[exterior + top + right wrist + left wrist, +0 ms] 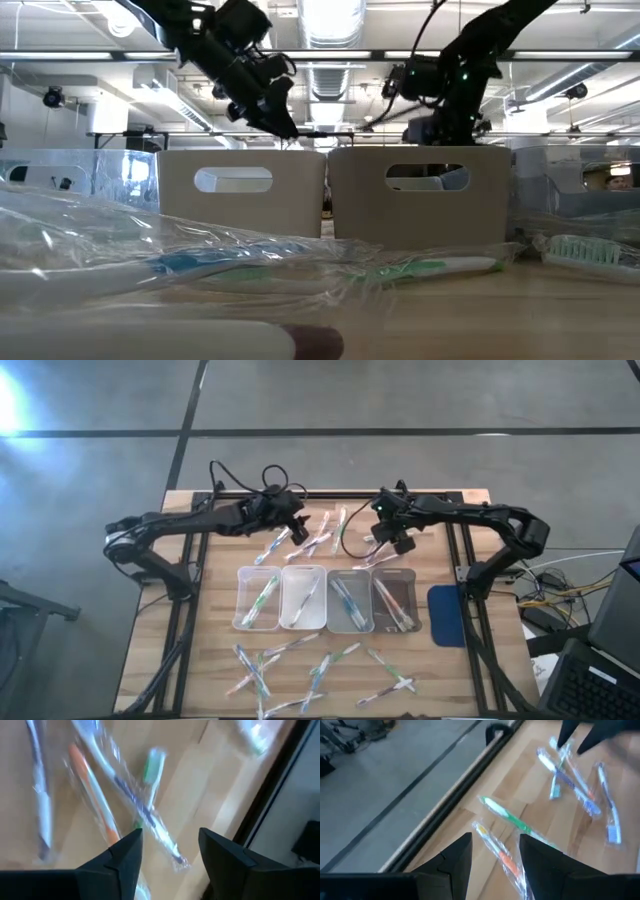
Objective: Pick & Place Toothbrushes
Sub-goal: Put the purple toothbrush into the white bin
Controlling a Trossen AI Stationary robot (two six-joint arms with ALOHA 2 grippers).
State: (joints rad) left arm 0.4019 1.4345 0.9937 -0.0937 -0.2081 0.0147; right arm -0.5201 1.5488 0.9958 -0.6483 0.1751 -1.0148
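Several wrapped toothbrushes [322, 535] lie loose on the far half of the wooden table, between my two grippers. My left gripper [299, 534] hovers open over their left end; in its wrist view a green one [512, 820] and an orange one [501, 854] lie below the open fingers [495, 851]. My right gripper [396, 546] stands open over the right end, pointing steeply down; a blue-purple toothbrush [136, 796], a green one [151, 770] and an orange one [92, 790] lie beneath it [170, 847]. More toothbrushes [320, 670] lie scattered near the front edge.
Clear trays [325, 600] stand in a row across the table's middle, each with toothbrushes inside. A dark blue pad [447, 615] lies right of them. A black frame rail [445, 800] runs along the far edge. In the low view, pale boxes [240, 195] hide the table's far half.
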